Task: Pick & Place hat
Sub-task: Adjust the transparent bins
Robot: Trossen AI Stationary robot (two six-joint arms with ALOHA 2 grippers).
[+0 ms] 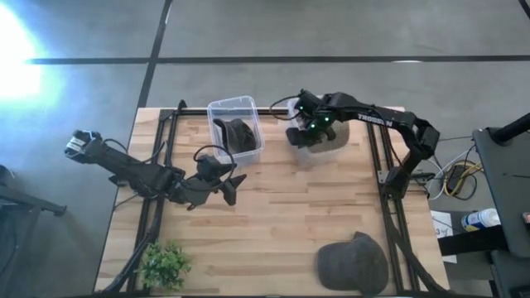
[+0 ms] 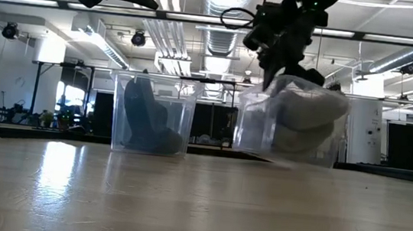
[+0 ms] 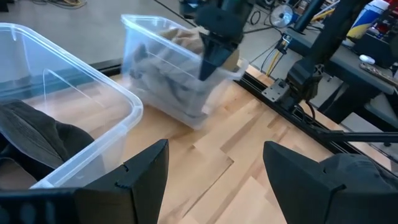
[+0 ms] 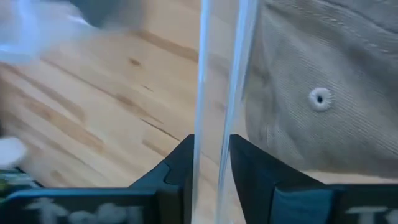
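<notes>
Going left to right from the clear bin at the back of the wooden counter: the left gripper hangs just in front of that bin, its fingers spread wide apart and holding nothing. Inside the bin lies a dark ribbed hat, crumpled against the wall.

To the bin's right, the right gripper has its fingers closed on the thin clear wall of a second bin, which sits tilted in the low view. A tan corduroy hat with a small eyelet fills it. White lettering on the right arm reads "TROSSEN" in part.

Far right and near the counter's front edge, well apart from the bin, rests a grey cap. A small green plant sits at the front left corner.
</notes>
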